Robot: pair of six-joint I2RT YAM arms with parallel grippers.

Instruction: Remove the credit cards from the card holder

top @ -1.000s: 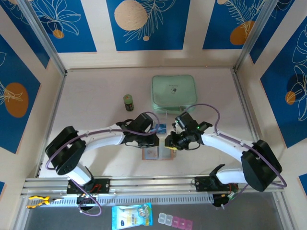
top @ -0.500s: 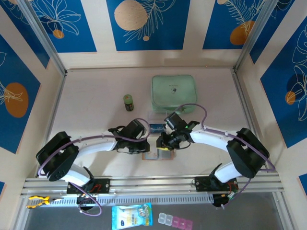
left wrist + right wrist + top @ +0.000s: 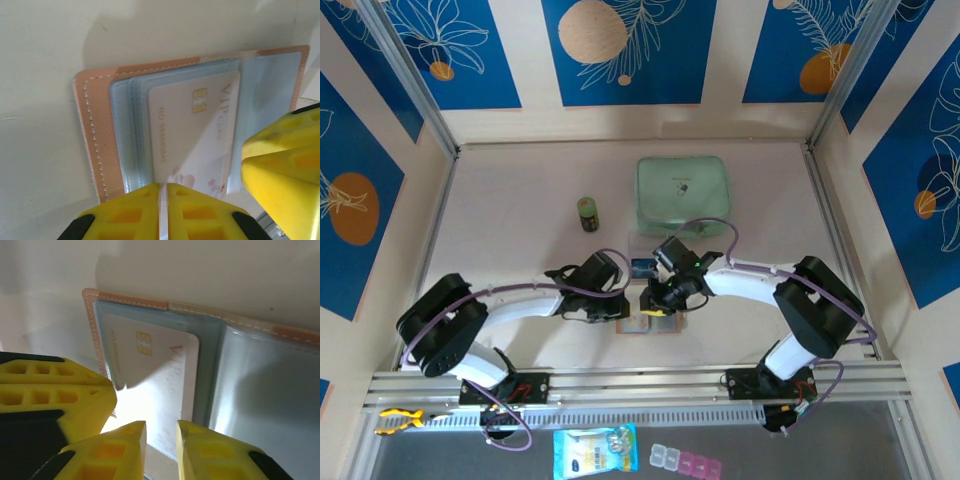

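— Where is the card holder?
— It lies open flat on the worktop, near the front middle, with a white card tucked inside.
— Why two pincers?
— The left pincer, closed, seems to pin the near edge down. The right pincer, slightly open, straddles the card's edge, probably to pull it out.

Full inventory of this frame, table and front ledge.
tan leather-like bifold card holder: 1, tan, open, near centre
white chip card: 1, white, in holder
blue plastic card: 1, blue, behind holder
mint-green zip case: 1, mint, far centre
dark-green jar: 1, green, left of case
yellow tool: 1, yellow, front ledge
blue printed packet: 1, blue, front ledge
pill boxes: several, clear and pink, front ledge
left gripper: 1, yellow, shut, at holder
right gripper: 1, yellow, slightly apart, over card
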